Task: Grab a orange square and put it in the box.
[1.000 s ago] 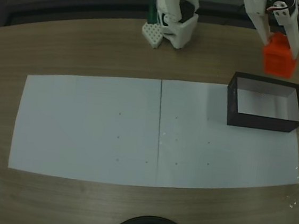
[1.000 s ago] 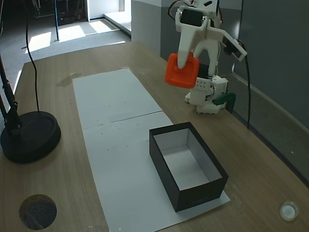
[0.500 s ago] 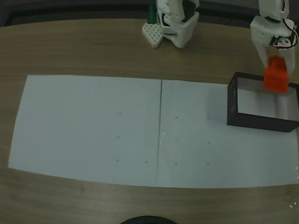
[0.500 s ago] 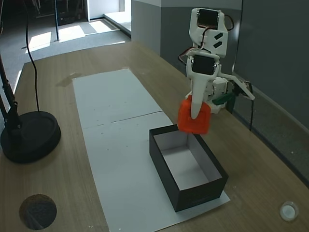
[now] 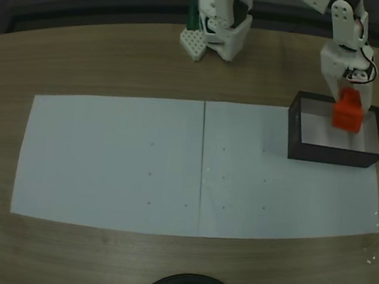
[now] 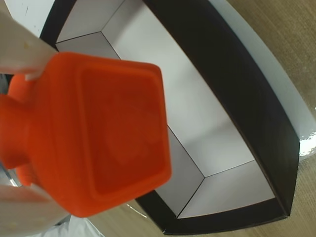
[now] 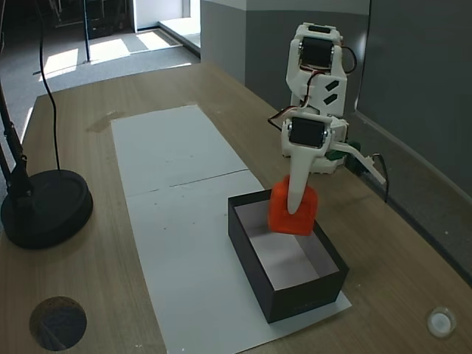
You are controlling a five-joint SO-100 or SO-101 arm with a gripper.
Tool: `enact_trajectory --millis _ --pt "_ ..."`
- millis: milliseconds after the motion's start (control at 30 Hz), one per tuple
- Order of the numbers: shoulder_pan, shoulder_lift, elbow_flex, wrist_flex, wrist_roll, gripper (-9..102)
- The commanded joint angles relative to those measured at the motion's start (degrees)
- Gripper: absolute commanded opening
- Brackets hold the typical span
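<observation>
Colours of the objects.
Orange square [image 5: 347, 115] bright orange-red; box [image 5: 294, 135] black outside, white inside; gripper [image 7: 296, 214] white; paper [image 5: 113, 161] white; table [image 5: 103, 58] wood-grained brown.

Wooden table [image 5: 117, 60], white paper sheets [image 5: 113, 161], black box [image 5: 334, 154]

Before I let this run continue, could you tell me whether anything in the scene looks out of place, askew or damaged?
Nothing stands out. The gripper holds the orange square over the open box, which sits upright and intact on the white paper, its walls square.

An office or lab: long wooden table [image 7: 88, 295] (grey partition walls [image 7: 413, 66] behind).
</observation>
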Motion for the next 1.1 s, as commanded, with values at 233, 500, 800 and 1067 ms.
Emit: enact_trajectory --millis 233,500,800,1067 --pt "0.26 -1.05 -1.49 -1.14 0.53 5" --pt "1.49 -0.97 -1.67 -1.14 4.57 32" --pt "1.67 -0.09 -1.67 -0.35 3.69 30" --pt "13.62 7.82 -8.09 9.14 2.02 1"
